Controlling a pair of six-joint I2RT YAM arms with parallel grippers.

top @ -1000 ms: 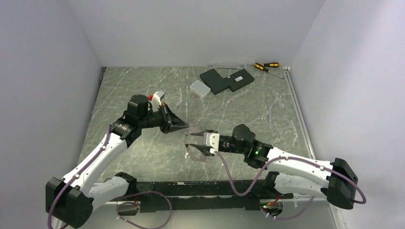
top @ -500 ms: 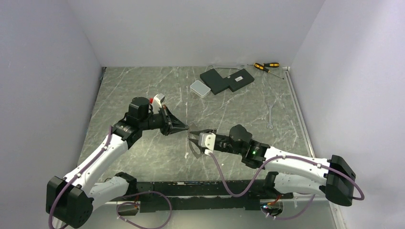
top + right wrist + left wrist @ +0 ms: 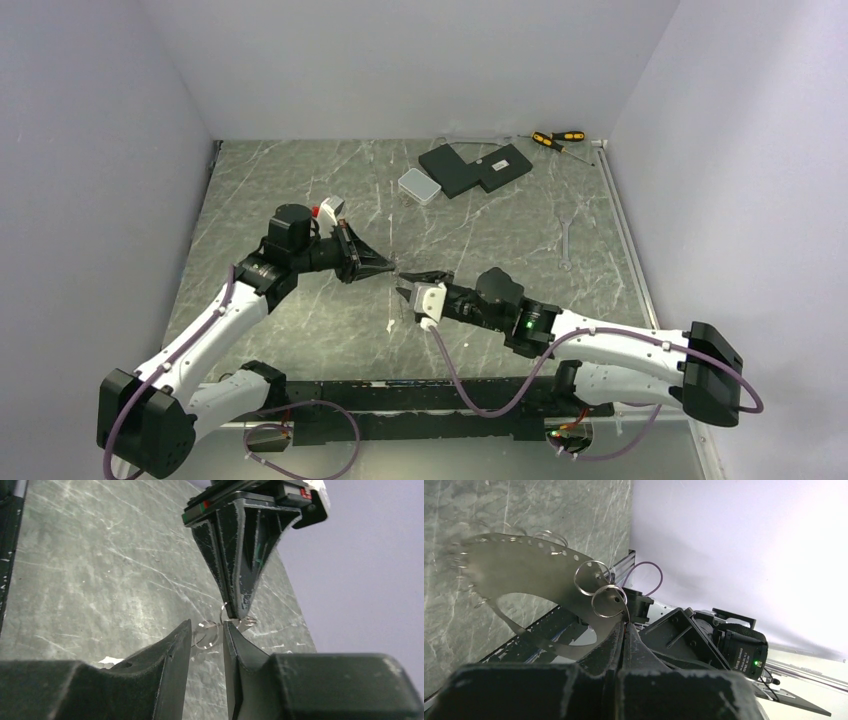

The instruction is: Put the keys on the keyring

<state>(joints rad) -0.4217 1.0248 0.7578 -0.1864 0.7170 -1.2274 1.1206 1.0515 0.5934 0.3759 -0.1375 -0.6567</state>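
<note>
My left gripper [image 3: 391,268] hangs over the middle of the table, shut on one end of the keyring [image 3: 524,565]. In the left wrist view the keyring is a silvery loop of flat strip with a row of holes. Two small wire rings [image 3: 608,600] sit at the end held by the fingertips. My right gripper [image 3: 406,286] meets it tip to tip from the right. In the right wrist view its fingers [image 3: 186,632] stand either side of a small silvery ring [image 3: 206,636] that fills the narrow gap between them. I cannot make out any keys.
A small white rounded box [image 3: 419,185] and flat black pieces [image 3: 475,168] lie at the back. Yellow-handled screwdrivers [image 3: 557,138] rest in the far right corner, and a thin wrench [image 3: 566,245] lies near the right wall. Plain walls close three sides.
The right gripper has slid slightly left near the left gripper's tip, and its jaws have narrowed around the small ring. The left gripper has barely moved.
</note>
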